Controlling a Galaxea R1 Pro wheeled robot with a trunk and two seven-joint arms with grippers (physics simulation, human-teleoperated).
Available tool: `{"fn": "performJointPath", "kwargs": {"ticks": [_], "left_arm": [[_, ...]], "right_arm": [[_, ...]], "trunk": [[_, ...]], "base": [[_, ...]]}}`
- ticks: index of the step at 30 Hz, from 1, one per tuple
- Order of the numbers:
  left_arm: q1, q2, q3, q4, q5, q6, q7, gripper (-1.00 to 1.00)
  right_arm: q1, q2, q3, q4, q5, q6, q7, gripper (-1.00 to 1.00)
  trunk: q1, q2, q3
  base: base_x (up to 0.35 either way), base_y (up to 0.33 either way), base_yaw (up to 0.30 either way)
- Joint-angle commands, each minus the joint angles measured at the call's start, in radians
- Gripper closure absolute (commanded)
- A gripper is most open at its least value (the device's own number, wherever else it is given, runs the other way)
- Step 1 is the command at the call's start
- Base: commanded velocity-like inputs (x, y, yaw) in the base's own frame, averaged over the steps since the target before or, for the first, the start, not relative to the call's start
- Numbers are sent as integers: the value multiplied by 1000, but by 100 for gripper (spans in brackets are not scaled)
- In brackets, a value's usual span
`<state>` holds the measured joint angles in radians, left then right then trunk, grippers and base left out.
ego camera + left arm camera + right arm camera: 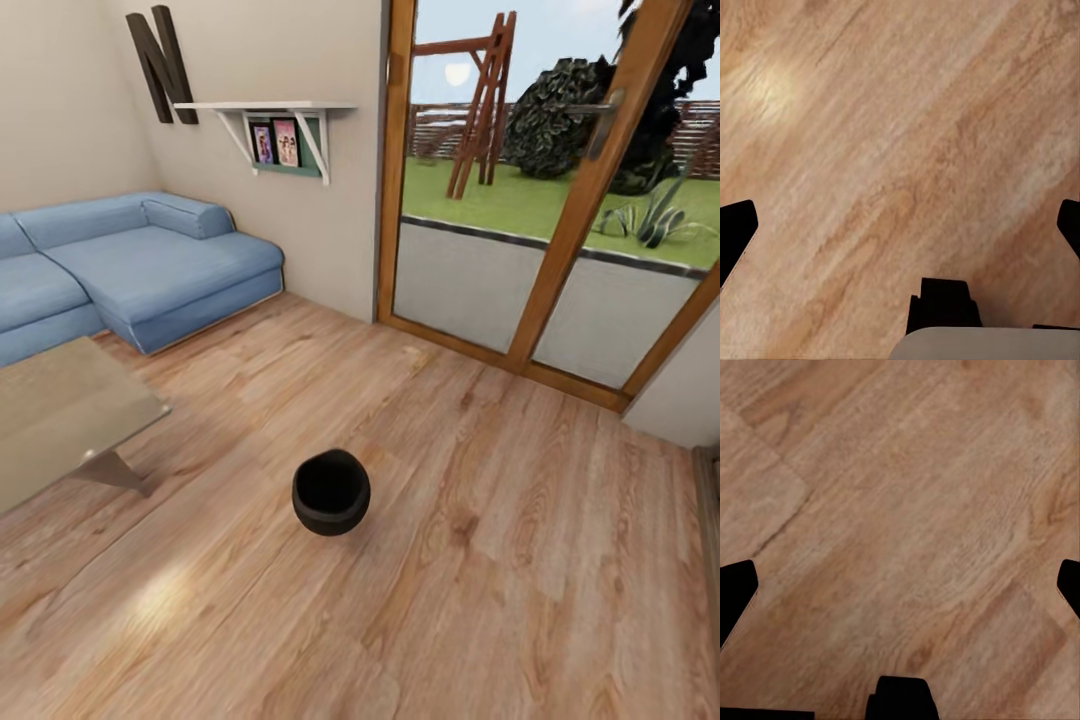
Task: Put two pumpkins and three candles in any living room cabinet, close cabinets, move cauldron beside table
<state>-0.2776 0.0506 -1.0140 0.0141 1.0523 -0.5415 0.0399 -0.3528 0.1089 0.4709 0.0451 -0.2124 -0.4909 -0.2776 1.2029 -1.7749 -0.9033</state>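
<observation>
A blue fabric corner sofa (130, 265) stands against the beige wall. Above it hang a dark wooden letter N (160, 65) and a white wall shelf (265, 106) with two small framed pictures (275, 142) under it. Wood-framed glass doors (560, 190) show a green garden with a wooden ladder frame (485, 100). The light wooden plank floor (480, 560) holds a black bowl and a low table.

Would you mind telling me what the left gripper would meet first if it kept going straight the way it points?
Most likely the wooden floor: the open left gripper points at bare planks, nothing in between, though depth is unclear.
</observation>
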Motion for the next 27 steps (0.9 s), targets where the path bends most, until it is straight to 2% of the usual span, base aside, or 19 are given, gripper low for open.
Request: {"fn": "performJointPath", "kwargs": {"ticks": [1, 27], "left_arm": [[0, 0, 0, 0, 0, 0, 0, -100], [0, 0, 0, 0, 0, 0, 0, -100]], "right_arm": [[0, 0, 0, 0, 0, 0, 0, -100], [0, -5, 0, -1, -1, 0, 0, -100]], "trunk": [[0, 0, 0], [0, 0, 0]], "base": [[330, 40, 0], [330, 94, 0]]}}
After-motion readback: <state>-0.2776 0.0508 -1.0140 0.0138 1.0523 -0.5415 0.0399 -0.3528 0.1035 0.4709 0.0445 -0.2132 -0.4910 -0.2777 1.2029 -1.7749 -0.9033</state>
